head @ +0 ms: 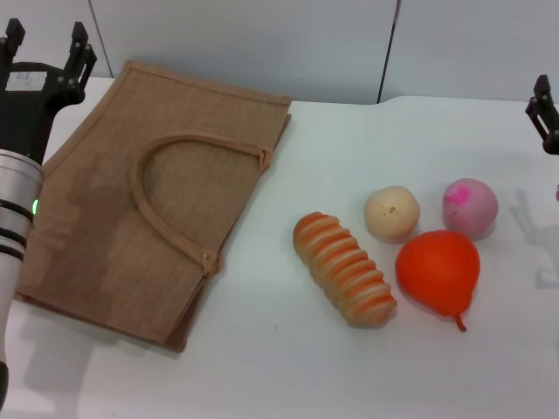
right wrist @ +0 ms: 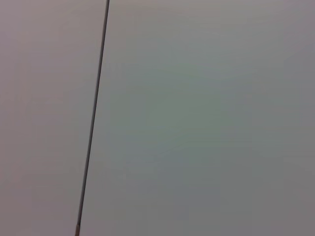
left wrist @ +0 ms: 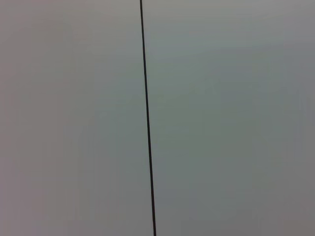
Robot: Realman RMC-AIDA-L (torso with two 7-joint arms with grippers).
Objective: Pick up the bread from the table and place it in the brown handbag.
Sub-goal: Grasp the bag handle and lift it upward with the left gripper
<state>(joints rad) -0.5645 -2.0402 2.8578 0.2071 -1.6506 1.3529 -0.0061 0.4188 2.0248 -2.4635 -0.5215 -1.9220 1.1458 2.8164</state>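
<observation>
Head view crops right gripper (mostly offscreen)

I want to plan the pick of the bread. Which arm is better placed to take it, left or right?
Probably the right. The bread lies right of centre on the table, nearer the right gripper at the right edge. The left gripper is raised beyond the brown handbag, which lies between it and the bread.

One brown handbag, one bread, one beige bun, one pink ball, one orange pear.

bun, pear crowding bread
</observation>
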